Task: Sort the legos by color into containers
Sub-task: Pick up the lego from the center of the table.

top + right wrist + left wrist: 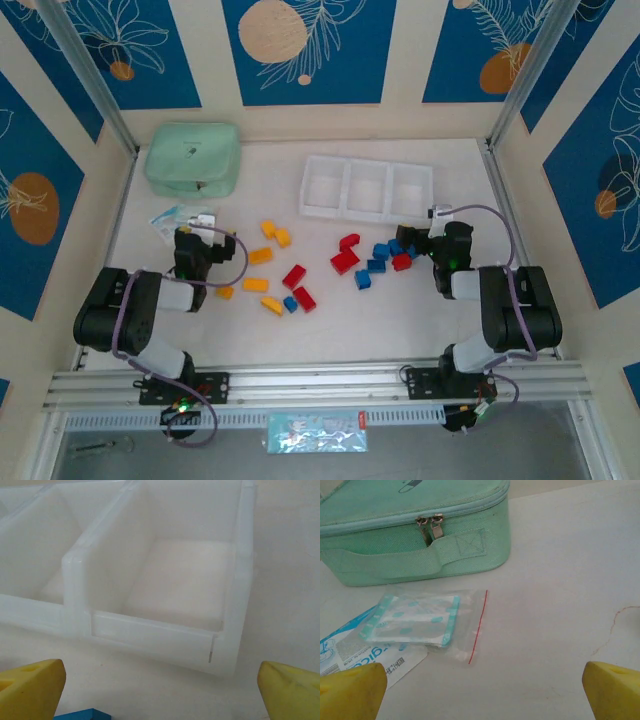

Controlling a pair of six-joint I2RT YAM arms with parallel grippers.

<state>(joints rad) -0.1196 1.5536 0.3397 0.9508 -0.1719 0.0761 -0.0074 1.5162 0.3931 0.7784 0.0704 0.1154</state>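
Top external: left claw (pixel 197 236), right claw (pixel 440 222), each wide apart (legos (pixel 345 262) loose between).

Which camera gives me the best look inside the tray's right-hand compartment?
The right wrist view: the right-hand compartment sits close in front, its bare floor and walls plain to see. The top external view shows it small, at the right end of the white tray, and it looks empty there too.

tray (pixel 366 214): far side, a bit right of centre
pouch (pixel 192 158): far left corner, well left of the tray
baggie (pixel 183 220): lying flat, just near of the pouch
legos (pixel 344 262): scattered across the middle, all nearer than the tray
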